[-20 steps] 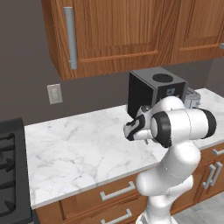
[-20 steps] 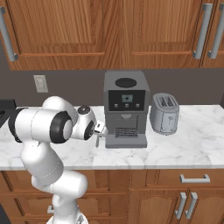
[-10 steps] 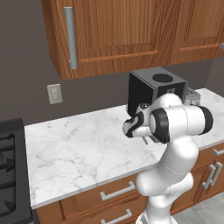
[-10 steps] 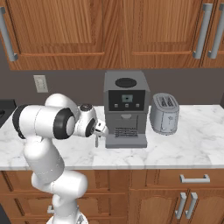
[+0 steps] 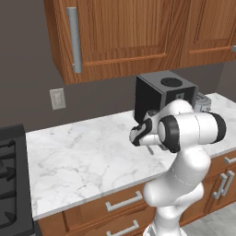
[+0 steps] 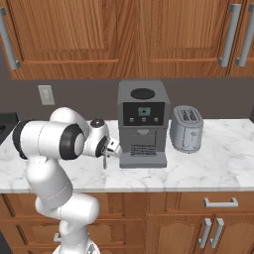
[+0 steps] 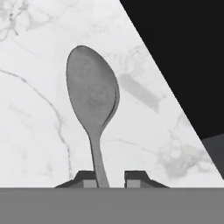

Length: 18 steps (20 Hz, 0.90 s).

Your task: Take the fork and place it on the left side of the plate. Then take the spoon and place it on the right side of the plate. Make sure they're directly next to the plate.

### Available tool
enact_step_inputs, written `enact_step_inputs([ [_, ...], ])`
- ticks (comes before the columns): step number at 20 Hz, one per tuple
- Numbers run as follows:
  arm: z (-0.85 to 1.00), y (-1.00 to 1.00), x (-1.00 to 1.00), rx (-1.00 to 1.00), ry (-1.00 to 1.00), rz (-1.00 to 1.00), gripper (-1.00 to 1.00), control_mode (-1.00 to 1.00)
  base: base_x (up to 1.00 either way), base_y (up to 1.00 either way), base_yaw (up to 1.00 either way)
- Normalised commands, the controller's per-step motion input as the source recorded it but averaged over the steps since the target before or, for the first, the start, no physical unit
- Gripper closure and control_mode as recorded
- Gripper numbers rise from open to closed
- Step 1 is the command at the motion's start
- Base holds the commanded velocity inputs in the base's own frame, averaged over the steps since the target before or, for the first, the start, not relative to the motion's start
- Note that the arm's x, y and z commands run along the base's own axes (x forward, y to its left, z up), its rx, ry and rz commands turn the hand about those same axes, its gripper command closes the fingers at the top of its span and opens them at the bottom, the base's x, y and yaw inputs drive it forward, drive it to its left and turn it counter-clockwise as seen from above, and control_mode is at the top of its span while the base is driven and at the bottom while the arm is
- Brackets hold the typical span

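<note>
The spoon [image 7: 92, 97] is small, grey and metallic. Its bowl points away from the hand over the white marble counter [image 7: 35, 144]. Its thin handle runs down between my two fingertips, and my gripper [image 7: 111, 179] is shut on it. From the base, the spoon [image 6: 104, 162] hangs as a thin grey sliver under my gripper [image 6: 106, 154], above the counter and just left of the coffee machine. The left base view shows the same spoon [image 5: 150, 150] below my gripper [image 5: 146, 144]. The fork and the plate are out of view.
A dark grey coffee machine [image 6: 143, 124] stands on the counter right beside my hand, with a silver toaster [image 6: 186, 128] to its right. A black stove [image 5: 9, 175] borders the counter at the far left. Wooden cabinets [image 5: 120, 32] hang overhead.
The jaws have stayed shut around the spoon's handle. The arm's upper joints have shifted a little; the hand stays beside the coffee machine.
</note>
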Motion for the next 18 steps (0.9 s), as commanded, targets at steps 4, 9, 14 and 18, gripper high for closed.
enact_step_inputs([
  [4, 0.26, 0.15, -0.19, 0.07, 0.0, 0.02, 1.0, -1.0, 0.0, 0.0, 0.0],
  [9, 0.91, 0.39, -0.05, 0.06, 0.0, 0.02, 1.0, -1.0, 0.0, 0.0, 0.0],
  [14, 0.98, 0.34, -0.33, 0.11, 0.05, 0.01, 1.0, -1.0, 0.0, 0.0, 0.0],
  [18, 0.57, 0.35, -0.72, 0.1, 0.12, 0.0, 1.0, -1.0, 0.0, 0.0, 0.0],
])
